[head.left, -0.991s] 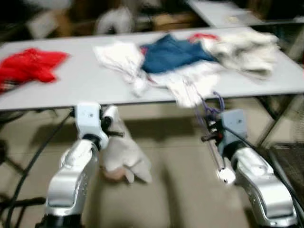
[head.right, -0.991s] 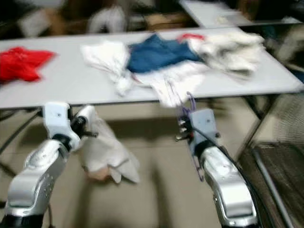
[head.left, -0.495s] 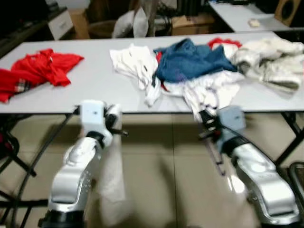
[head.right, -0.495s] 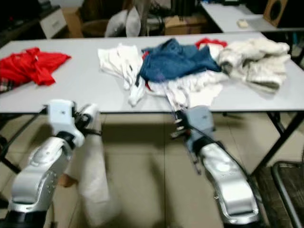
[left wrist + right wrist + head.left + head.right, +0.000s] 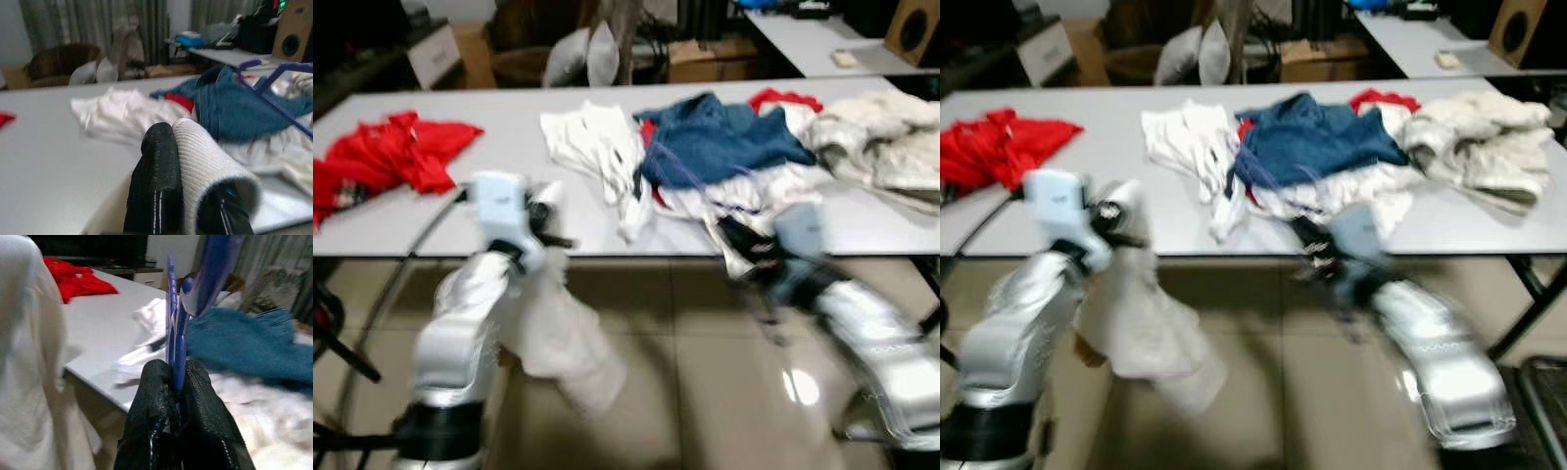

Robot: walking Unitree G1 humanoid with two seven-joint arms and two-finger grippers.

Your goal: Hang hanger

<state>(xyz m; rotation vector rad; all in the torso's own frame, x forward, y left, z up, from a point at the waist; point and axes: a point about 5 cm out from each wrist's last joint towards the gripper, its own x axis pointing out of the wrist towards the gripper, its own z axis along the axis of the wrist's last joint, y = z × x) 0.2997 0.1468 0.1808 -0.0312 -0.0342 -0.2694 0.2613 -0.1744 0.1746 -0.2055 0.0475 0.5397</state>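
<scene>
The left gripper (image 5: pixel 551 238), now raised nearer the grey table (image 5: pixel 460 211), is clamping a white garment (image 5: pixel 558 333) that is swinging out below, while the right gripper (image 5: pixel 175 382) is pinching the purple hanger (image 5: pixel 182 308), now lifted over the clothes pile (image 5: pixel 724 162).

A long grey table (image 5: pixel 460 211) holds clothes: a red shirt (image 5: pixel 406 152) at one end, then white cloth (image 5: pixel 592 147), a blue top (image 5: pixel 724 142), and a cream pile (image 5: pixel 881 147).
</scene>
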